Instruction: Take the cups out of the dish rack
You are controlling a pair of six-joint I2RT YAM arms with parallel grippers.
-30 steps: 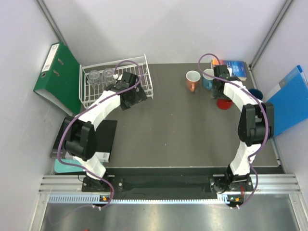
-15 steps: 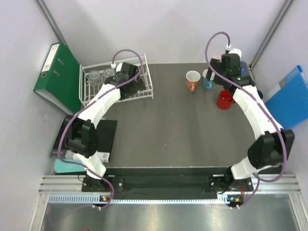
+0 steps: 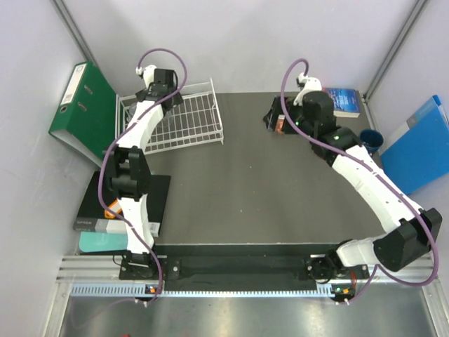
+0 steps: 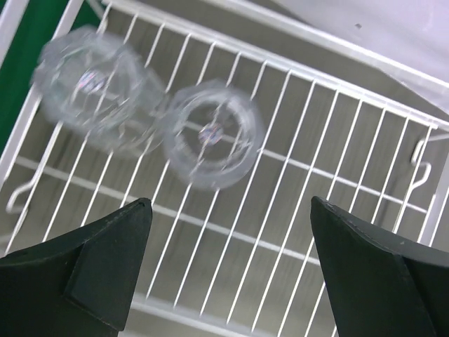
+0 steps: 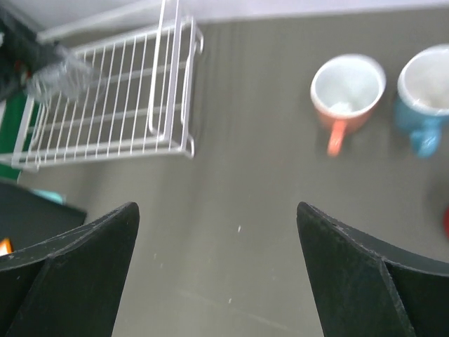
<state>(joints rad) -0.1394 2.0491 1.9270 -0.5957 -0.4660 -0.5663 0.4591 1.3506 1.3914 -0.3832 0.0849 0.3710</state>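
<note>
your left gripper (image 4: 229, 210) hangs wide apart over a tumbler (image 4: 212, 133) in the dish rack (image 4: 337, 210), ready to grasp it; right gripper (image 5: 217, 217) apart too, empty.

A robotics lab test cell: plain white panel walls (image 3: 245, 42) box in a dark grey desk (image 3: 245, 189), a white cabled robot arm (image 3: 365, 175) stands at each end of an aluminium rail (image 3: 245, 265), a white wire dish rack (image 3: 196, 130) lies beneath the left fingers (image 4: 98, 260), and a green lever-arch binder (image 3: 85, 112) leans to their left.
</note>
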